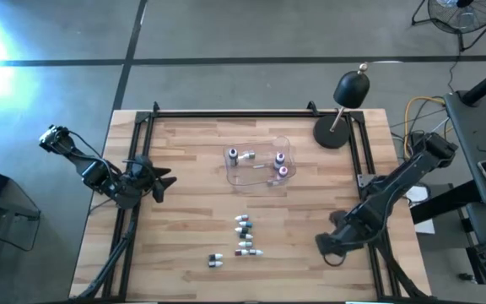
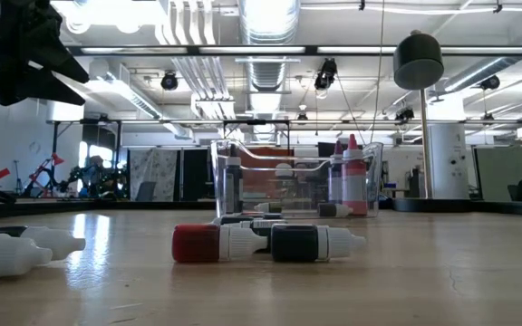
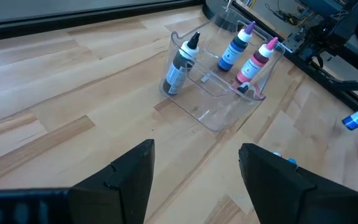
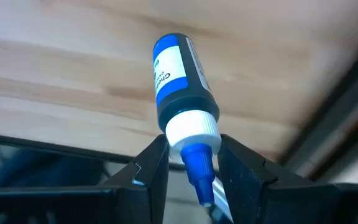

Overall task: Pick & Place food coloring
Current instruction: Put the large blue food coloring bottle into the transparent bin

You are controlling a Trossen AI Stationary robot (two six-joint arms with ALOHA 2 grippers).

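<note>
You have three bottles point(image 1: 281, 159) in the tub point(image 1: 260, 181) at center; right gripper point(image 4: 188, 163) grips a blue bottle point(image 4: 180, 81), several bottles point(image 1: 244, 236) remain below.

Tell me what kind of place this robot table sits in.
Probably an industrial-style robotics lab or workshop: exposed ceiling ducts, a bare concrete floor around the framed wooden table, and a standing fan nearby.
</note>
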